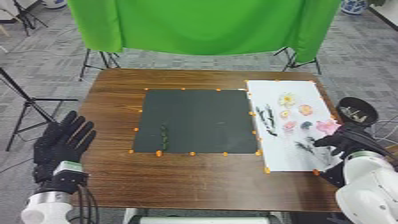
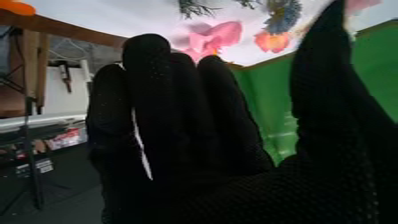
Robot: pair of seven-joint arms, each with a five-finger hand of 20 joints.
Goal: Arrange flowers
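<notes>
In the head view my right hand (image 1: pixel 348 142) is over the right edge of the white sheet (image 1: pixel 289 162), beside the pink flower (image 1: pixel 328 127). A yellow flower (image 1: pixel 287 99), an orange flower (image 1: pixel 306 109) and a dark blue flower (image 1: pixel 306 125) lie on that sheet with dark green stems (image 1: pixel 267 120). One green sprig (image 1: pixel 164 137) lies on the dark mat (image 1: pixel 200 120). My left hand (image 1: pixel 64 142) is open left of the table. In the right wrist view my right hand (image 2: pixel 178 115) has straight fingers and thumb apart, holding nothing; pink petals (image 2: pixel 213 37) show beyond the fingertips.
Small orange pieces (image 1: pixel 159 153) line the borders of the mat and sheet on the brown table (image 1: pixel 178 187). A dark round bowl-like object (image 1: pixel 357 111) is by the table's right edge. A green cloth (image 1: pixel 209 25) hangs behind the table.
</notes>
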